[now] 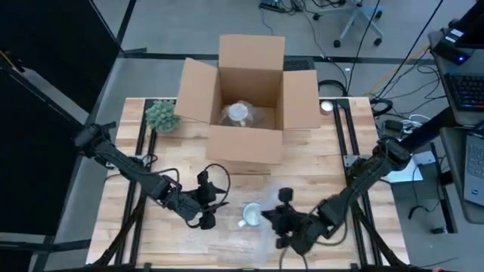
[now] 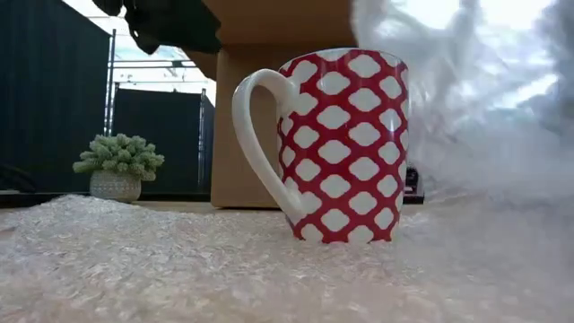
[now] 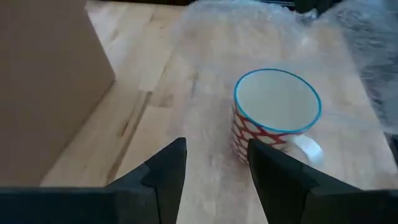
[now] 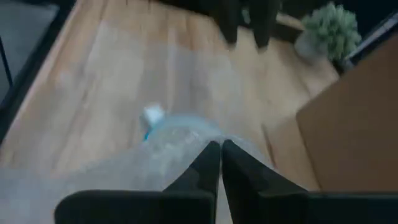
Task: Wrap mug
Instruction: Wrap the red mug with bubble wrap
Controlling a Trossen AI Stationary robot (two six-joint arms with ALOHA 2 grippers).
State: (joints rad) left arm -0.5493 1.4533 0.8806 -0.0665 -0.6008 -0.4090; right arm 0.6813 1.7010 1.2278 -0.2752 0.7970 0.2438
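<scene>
From the high view I have the mug (image 1: 250, 214) standing upright on the bubble wrap (image 1: 249, 193), on the near side of the open cardboard box (image 1: 249, 98) in the middle of the table (image 1: 136, 249). My left gripper (image 1: 209, 205) sits just beside the mug on its left; my right gripper (image 1: 281, 221) sits just beside it on the right.

In the low view the mug (image 2: 345, 148) is red with white lozenges, handle turned toward the small plant (image 2: 117, 166), and a fold of bubble wrap (image 2: 484, 99) is raised on its other side, the box (image 2: 260, 108) behind it.

On the left wrist view my fingers (image 3: 165, 171) stand apart and empty, the mug (image 3: 273, 115) just ahead.

On the right wrist view my fingers (image 4: 205, 165) are pinched together on the edge of the wrap (image 4: 174, 140), lifted over the mug.
</scene>
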